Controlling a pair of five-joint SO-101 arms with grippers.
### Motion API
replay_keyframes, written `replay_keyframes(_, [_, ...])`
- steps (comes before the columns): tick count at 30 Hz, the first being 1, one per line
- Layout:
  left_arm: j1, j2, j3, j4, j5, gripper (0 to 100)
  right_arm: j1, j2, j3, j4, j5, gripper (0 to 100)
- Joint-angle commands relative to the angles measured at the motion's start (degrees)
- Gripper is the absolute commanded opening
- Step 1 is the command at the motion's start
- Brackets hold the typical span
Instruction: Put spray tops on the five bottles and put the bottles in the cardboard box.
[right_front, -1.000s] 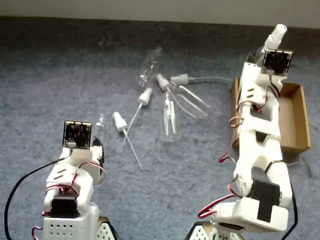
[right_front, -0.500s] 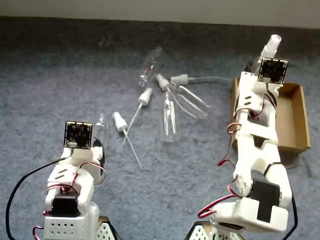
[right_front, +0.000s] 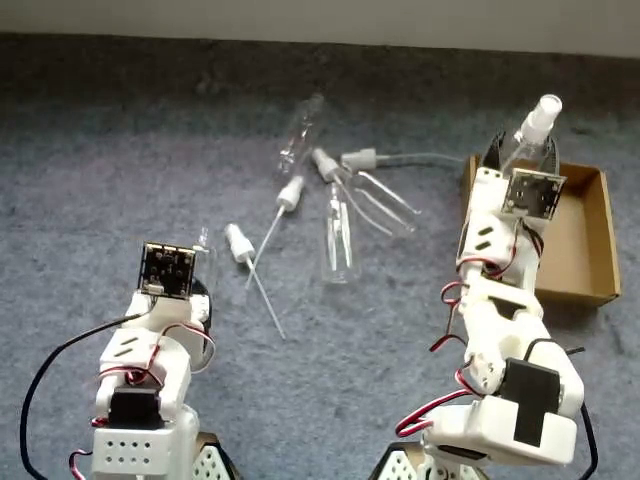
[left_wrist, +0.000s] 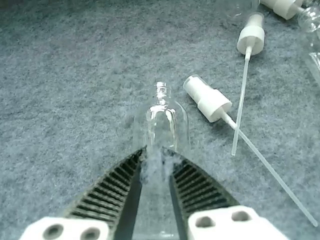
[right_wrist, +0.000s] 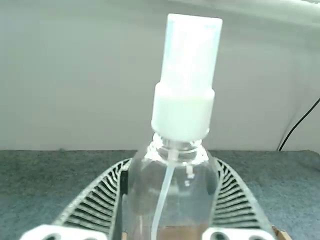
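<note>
My left gripper (left_wrist: 156, 157) is shut above an uncapped clear bottle (left_wrist: 161, 125), which lies on the carpet with its neck pointing away; from above, this bottle (right_front: 203, 262) is at the front left. The right gripper (right_wrist: 172, 175) is shut on a clear bottle (right_wrist: 170, 200) that carries a white spray top (right_wrist: 187, 85). From above, that capped bottle (right_front: 535, 122) is held above the far end of the cardboard box (right_front: 585, 240). Two loose spray tops (right_front: 238, 243) (right_front: 290, 192) with long tubes lie beside the left bottle.
Mid-table lie a bare bottle (right_front: 299, 132), another bottle (right_front: 340, 235), and a third bare bottle (right_front: 385, 200) with a loose white top beside it. One more white top (right_front: 360, 158) lies beside them. The grey carpet ends at a pale wall behind.
The right arm has drawn back toward its base, tilting its capped bottle more upright over the box's far end. The left arm has hardly moved.
</note>
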Motion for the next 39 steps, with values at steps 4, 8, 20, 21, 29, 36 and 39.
replay_keyframes(4, [1.5, -0.1, 2.9, -6.8, -3.3, 0, -0.7, -1.7, 0.4, -3.7, 0.6, 10.9])
replay_keyframes(8, [1.4, -0.1, 2.9, -6.6, -3.3, 0, -0.5, 5.1, -0.3, -3.9, 0.6, 10.9])
replay_keyframes(20, [1.2, -0.1, 2.9, -6.8, -3.4, 0, -0.9, 29.1, -11.6, -19.2, 10.4, 10.9])
replay_keyframes(21, [1.2, -0.1, 2.9, -6.8, -3.4, 0, -0.9, 30.6, -13.0, -19.6, 10.5, 10.9])
replay_keyframes(29, [1.2, -0.1, 2.9, -6.8, -3.5, 0, -0.9, 38.2, -18.8, -19.5, 10.5, 14.2])
replay_keyframes(36, [1.2, -0.1, 2.9, -6.9, -3.5, 0, -0.9, 39.4, -18.9, -19.8, 10.3, 19.7])
replay_keyframes(39, [1.2, -0.1, 2.9, -6.9, -3.5, 0, -0.6, 39.4, -18.9, -19.8, 10.3, 19.7])
